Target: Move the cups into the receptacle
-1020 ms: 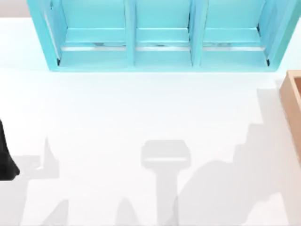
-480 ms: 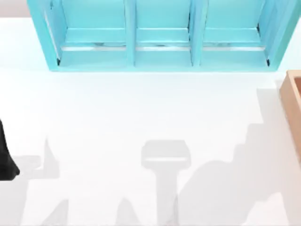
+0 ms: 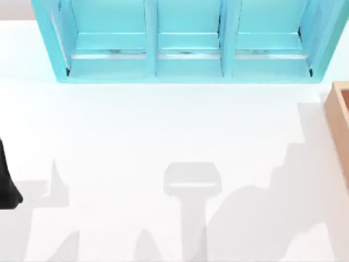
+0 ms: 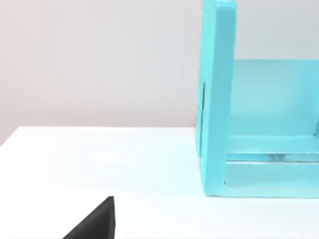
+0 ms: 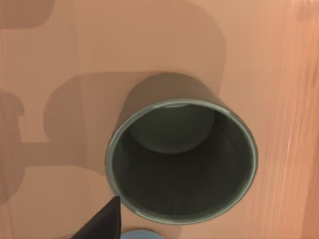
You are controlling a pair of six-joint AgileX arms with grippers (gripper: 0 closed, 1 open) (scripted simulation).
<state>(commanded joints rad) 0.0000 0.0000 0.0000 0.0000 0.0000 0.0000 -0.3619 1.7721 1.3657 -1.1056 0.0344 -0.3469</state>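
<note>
You can log the olive-grey cup [image 5: 182, 159] upright on the receptacle [image 5: 60, 45] floor with a blue cup [image 5: 142, 234] rim just beside it, so both look delivered; claw states cannot be told.

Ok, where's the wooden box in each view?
Top view: box at the right edge, cut off by the frame, below the shelf's right end.
Left wrist view: this one faces the shelf's end wall instead.
Right wrist view: box floor spreads under the olive cup.
Shared landmark: the shelf links top and left wrist; the box links top and right wrist.
</note>
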